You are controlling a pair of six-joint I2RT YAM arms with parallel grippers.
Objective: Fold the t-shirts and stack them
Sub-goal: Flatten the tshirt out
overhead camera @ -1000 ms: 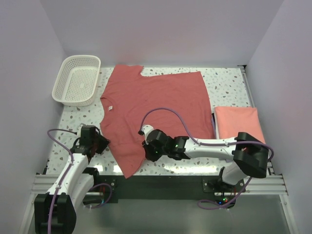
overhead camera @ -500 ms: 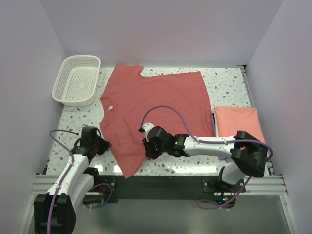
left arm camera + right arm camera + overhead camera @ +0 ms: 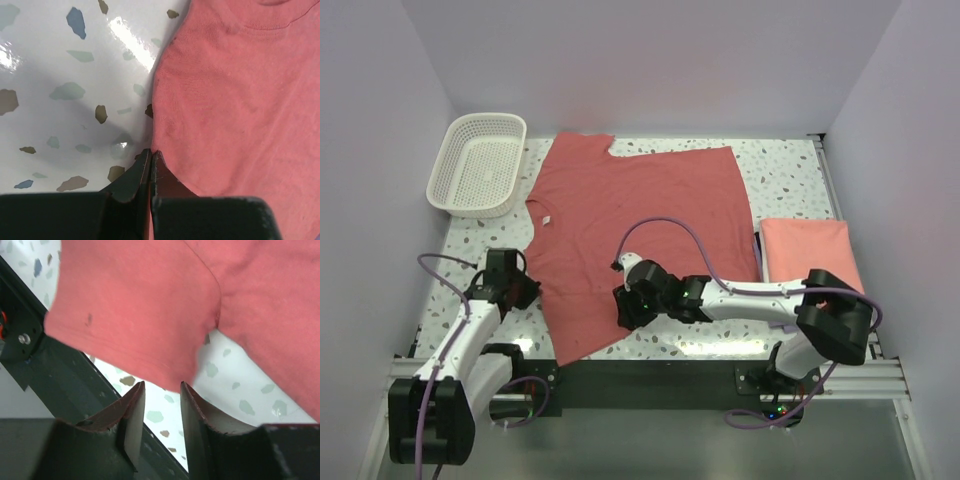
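Dusty red t-shirt [image 3: 640, 210] lies spread flat on the speckled table [image 3: 785, 180], ahead of both sets of jaws. Versus 1.0 s ago, its near corner sits further toward the left arm and drapes over the dark front rail [image 3: 650, 372]. The left gripper [image 3: 520, 287] has drawn back slightly to the left with the cloth edge, and the right gripper [image 3: 626, 308] has shifted only a little along the near hem.

Left jaws are pressed together on the shirt's side edge. In the left wrist view the fingertips [image 3: 142, 162] meet right at the cloth boundary, with cloth to their right and bare table to their left. The ribbed collar [image 3: 270, 22] lies well ahead and to the right.

Right jaws are parted with nothing between them. A sleeve hem [image 3: 165, 375] hangs just ahead of the fingers [image 3: 134, 400], and a seam crease runs ahead and to the right.

Cloth is plain and matte with few wrinkles; one small dark speck [image 3: 89, 318] shows ahead-left of the right jaws. A white neck tag [image 3: 548, 221] sits ahead of the left jaws — too small to read.

Salmon pink t-shirt [image 3: 810, 253] lies folded, well to the right of the right jaws. White lattice basket [image 3: 480, 163] stands far ahead-left of the left jaws — just beside the red shirt's far corner.
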